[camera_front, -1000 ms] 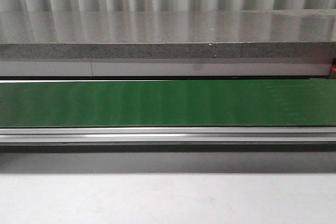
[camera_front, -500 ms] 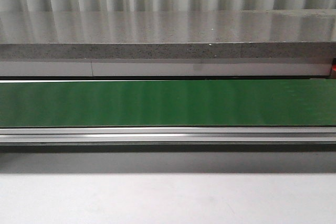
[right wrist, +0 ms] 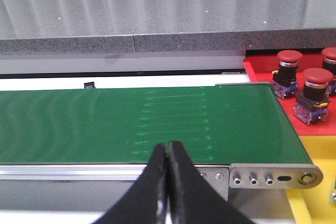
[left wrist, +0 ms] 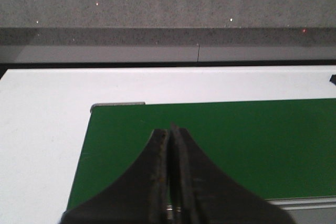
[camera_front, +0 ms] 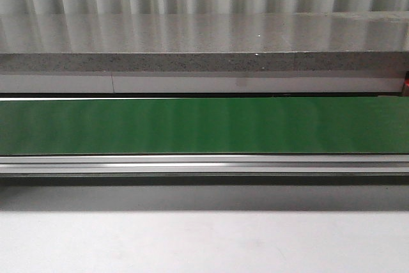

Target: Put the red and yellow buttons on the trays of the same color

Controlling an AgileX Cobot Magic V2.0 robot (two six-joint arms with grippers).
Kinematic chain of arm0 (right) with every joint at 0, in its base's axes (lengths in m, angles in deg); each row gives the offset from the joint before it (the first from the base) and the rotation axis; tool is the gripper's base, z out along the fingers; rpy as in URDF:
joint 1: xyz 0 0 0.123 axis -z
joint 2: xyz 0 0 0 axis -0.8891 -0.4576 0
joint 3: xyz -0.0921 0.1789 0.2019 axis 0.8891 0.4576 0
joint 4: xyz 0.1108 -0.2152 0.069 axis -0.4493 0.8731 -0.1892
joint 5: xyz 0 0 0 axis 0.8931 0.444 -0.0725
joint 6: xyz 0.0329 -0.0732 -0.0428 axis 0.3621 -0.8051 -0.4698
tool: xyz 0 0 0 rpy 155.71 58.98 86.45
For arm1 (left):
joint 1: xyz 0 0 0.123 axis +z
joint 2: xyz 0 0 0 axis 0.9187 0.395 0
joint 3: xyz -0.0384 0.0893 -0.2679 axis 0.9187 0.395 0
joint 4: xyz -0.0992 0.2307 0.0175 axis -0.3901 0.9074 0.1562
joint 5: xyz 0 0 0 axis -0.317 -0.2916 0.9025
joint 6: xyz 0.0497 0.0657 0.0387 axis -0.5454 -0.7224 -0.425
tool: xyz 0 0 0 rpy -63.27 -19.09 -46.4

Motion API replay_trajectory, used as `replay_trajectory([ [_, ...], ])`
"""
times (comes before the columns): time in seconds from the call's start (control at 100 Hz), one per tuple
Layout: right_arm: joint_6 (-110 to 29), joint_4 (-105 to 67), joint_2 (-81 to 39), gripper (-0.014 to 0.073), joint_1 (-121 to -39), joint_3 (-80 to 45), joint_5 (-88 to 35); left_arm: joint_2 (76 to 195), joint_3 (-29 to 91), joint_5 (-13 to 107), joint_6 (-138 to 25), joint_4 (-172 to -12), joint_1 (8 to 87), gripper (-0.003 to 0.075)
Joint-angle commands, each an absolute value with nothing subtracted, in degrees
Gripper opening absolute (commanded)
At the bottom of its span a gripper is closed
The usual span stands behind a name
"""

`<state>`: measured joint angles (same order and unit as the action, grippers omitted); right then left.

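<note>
The right gripper point(right wrist: 168, 148) has its fingers pressed together, empty, over the near edge of the green conveyor belt point(right wrist: 131, 124). Three red buttons point(right wrist: 315, 85) stand on the red tray point(right wrist: 257, 69) at the right edge of the frame, well apart from it, with a yellow tray point(right wrist: 315, 203) below. The left gripper point(left wrist: 169, 135) is likewise closed on nothing above the belt's end.

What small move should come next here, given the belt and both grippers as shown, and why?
Probably hold position, at most opening the right gripper in readiness. The green belt carries no button in any view. Both grippers are shut and empty; the left gripper hangs over the belt's other end. Three red buttons already sit in the red tray, so there is nothing to pick yet.
</note>
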<state>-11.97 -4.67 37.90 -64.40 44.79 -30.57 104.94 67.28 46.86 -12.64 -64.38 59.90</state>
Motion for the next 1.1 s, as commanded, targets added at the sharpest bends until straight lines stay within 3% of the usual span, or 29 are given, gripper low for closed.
replay_trajectory([
  [0.0,-12.5,-4.7,38.8,-0.0067,-64.4,44.9,-35.3,101.7,70.5,57.1,-7.7,-60.4,58.6,-0.0020],
  [0.46,-12.5,-4.7,38.8,-0.0067,-64.4,44.9,-35.3,81.6,90.4,62.0,-6.8,-59.7,59.0,-0.0020],
  [1.09,-12.5,-4.7,38.8,-0.0067,-64.4,44.9,-35.3,76.0,90.6,60.2,-6.8,-59.8,64.4,-0.0020],
])
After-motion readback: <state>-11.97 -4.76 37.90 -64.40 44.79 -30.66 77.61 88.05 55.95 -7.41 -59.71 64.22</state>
